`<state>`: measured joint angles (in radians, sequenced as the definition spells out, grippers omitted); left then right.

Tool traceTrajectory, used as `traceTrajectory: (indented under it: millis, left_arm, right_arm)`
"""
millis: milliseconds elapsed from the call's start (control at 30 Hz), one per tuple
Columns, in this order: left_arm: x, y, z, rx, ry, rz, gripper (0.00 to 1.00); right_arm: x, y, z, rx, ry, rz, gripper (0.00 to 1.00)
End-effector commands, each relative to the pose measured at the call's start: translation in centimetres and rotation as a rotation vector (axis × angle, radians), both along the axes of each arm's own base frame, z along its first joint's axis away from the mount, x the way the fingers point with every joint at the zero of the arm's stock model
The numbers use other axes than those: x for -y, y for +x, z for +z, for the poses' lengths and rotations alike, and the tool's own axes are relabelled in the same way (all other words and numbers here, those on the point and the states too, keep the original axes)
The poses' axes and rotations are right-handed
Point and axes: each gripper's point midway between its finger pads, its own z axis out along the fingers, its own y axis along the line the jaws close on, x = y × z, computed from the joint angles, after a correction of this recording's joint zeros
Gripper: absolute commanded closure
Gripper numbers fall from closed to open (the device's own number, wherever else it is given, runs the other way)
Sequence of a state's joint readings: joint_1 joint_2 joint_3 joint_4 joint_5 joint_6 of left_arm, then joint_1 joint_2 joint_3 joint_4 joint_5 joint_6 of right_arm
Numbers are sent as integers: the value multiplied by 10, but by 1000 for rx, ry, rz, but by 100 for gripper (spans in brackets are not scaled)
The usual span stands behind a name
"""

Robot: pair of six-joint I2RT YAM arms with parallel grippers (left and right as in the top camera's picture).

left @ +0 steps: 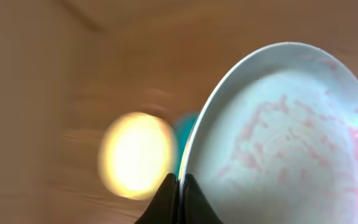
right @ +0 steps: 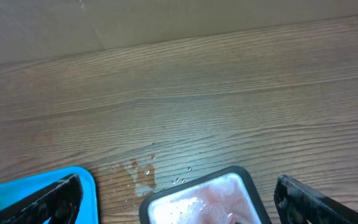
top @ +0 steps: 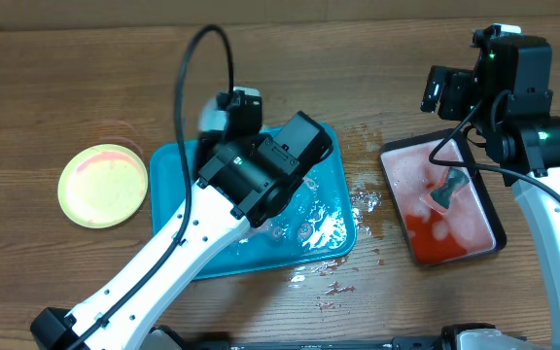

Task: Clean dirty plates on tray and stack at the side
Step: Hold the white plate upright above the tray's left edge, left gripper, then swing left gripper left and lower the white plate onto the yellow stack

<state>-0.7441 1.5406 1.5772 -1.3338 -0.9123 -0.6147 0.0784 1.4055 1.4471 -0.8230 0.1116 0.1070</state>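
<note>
My left gripper (left: 180,182) is shut on the rim of the pale blue-white plate (left: 278,143), which is held on edge and still shows pink sauce streaks. In the overhead view this gripper (top: 233,109) and the plate (top: 209,118) are over the far left corner of the turquoise tray (top: 168,165). A yellow-green plate (top: 103,185) lies on the table left of the tray; it shows blurred in the left wrist view (left: 135,155). My right gripper (right: 176,196) is open and empty above the far end of the black tray (right: 194,185).
The black tray (top: 494,228) at the right holds red liquid, foam and a dark sponge (top: 452,187). Water drops and puddles (top: 367,199) lie on the wood between the two trays. The turquoise tray's corner shows in the right wrist view (right: 17,186).
</note>
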Motion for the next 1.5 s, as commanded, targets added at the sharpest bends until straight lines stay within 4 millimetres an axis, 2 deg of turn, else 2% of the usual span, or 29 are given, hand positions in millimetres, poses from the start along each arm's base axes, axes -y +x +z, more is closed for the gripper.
traceTrajectory:
  millis: [0, 33, 100, 133, 200, 267, 300, 367, 433, 500, 600, 667, 833, 1033, 1133, 1267, 1367, 1433, 1467]
  left_arm:
    - [41, -17, -37, -182, -266, -77, 96]
    - [33, -14, -32, -156, -208, -74, 95]
    - [2, -7, -10, -59, -13, -23, 95]
    - [-20, -6, 9, 15, 123, 29, 96]
    - [-50, -7, 43, 139, 318, 109, 96]
    - [-62, -9, 59, 199, 397, 145, 95]
    - [-63, -8, 58, 208, 373, 162, 95]
    - [-58, -6, 34, 155, 207, 188, 95]
    - [-33, -8, -12, -14, -61, 170, 95]
    - [-7, -14, -44, -154, -264, 147, 96]
    - [10, -16, -76, -246, -405, 141, 95]
    - [3, -15, -90, -251, -412, 177, 95]
    - [-31, -9, -107, -262, -547, 365, 95]
    - [-75, 25, -104, -228, -867, 459, 95]
    - [-119, 29, -107, -176, -941, 572, 95]
    - [-185, 21, -117, -89, -986, 748, 95]
    - [-225, 7, -130, -40, -1031, 857, 96]
    - [-247, -4, -141, -20, -1038, 905, 95]
    - [-267, -20, -155, -8, -1030, 971, 95]
  right_arm:
    - [4, 2, 7, 20, -6, -10, 0]
    - [4, 2, 7, 20, -6, -10, 0]
    - [4, 2, 7, 20, -6, -10, 0]
    - [4, 2, 7, 20, -6, -10, 0]
    - [4, 2, 7, 20, -6, -10, 0]
    - [4, 2, 7, 20, -6, -10, 0]
    - [4, 2, 7, 20, -6, -10, 0]
    - [4, 2, 7, 20, -6, -10, 0]
    - [4, 2, 7, 20, -6, -10, 0]
    - [4, 2, 7, 20, -6, -10, 0]
    - [4, 2, 7, 20, -6, -10, 0]
    - [4, 2, 7, 20, -6, -10, 0]
    - [4, 2, 7, 20, -6, -10, 0]
    - [4, 2, 7, 20, -6, -10, 0]
    - [4, 2, 7, 20, -6, -10, 0]
    - [4, 2, 7, 20, -6, -10, 0]
    - [4, 2, 7, 20, -6, -10, 0]
    - [4, 2, 7, 20, -6, -10, 0]
    - [4, 2, 7, 20, -6, -10, 0]
